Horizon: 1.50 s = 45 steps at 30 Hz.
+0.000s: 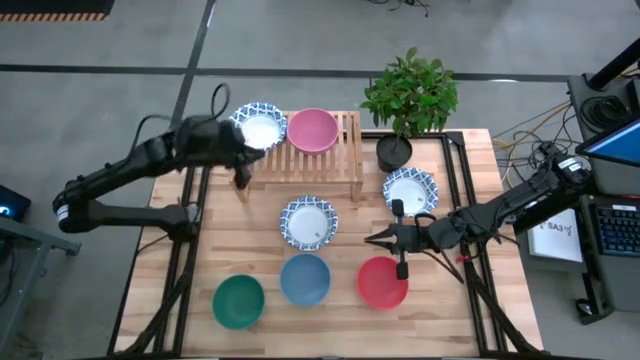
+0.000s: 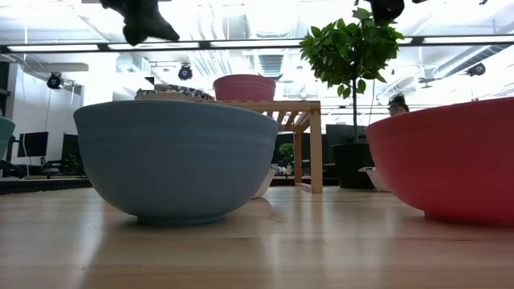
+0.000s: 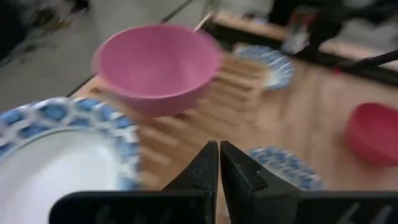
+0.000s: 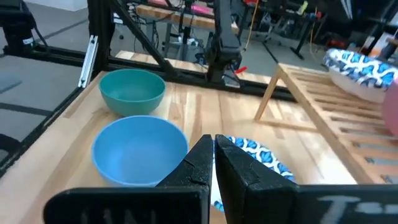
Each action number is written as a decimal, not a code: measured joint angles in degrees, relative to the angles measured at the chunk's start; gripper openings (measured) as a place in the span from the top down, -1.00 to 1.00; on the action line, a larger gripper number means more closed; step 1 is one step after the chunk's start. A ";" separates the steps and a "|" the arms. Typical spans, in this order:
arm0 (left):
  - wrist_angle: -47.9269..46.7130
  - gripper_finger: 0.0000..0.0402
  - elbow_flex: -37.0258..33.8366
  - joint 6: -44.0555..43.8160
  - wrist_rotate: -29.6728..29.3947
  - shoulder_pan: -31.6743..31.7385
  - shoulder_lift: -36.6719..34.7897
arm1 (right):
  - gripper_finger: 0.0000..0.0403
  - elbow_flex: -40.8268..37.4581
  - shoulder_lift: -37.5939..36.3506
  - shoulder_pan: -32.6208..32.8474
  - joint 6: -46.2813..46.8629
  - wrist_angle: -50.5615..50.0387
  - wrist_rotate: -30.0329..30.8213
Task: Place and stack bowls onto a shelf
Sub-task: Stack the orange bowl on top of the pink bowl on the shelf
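On the light-wood shelf (image 1: 320, 165) at the table's far side stand a white bowl with a blue patterned rim (image 1: 260, 126) and a pink bowl (image 1: 313, 130). On the table rest two more patterned bowls (image 1: 308, 222) (image 1: 410, 190), a green bowl (image 1: 238, 300), a blue bowl (image 1: 305, 278) and a red bowl (image 1: 382, 282). My left gripper (image 3: 219, 144) hangs shut and empty by the shelf's left end (image 1: 243, 178), next to the patterned bowl (image 3: 56, 162), facing the pink bowl (image 3: 155, 65). My right gripper (image 1: 385, 240) hovers shut and empty between the middle patterned bowl and the red bowl.
A potted plant (image 1: 408, 100) in a black pot stands at the shelf's right end. Black frame rails (image 1: 465, 200) run along both sides of the table. The low view is filled by the blue bowl (image 2: 177, 160) and the red bowl (image 2: 450, 160).
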 joint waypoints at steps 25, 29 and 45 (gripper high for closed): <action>25.61 1.00 -24.92 1.66 -0.13 -14.86 -21.14 | 0.96 8.15 3.47 -9.33 74.85 -52.87 4.19; 25.53 1.00 -24.54 1.66 -0.13 -14.84 -21.27 | 0.96 10.73 5.02 -11.45 75.22 -57.73 2.42; 20.49 1.00 -24.63 -2.98 0.04 -14.86 -17.80 | 0.96 19.53 12.26 -12.87 57.64 -54.57 2.04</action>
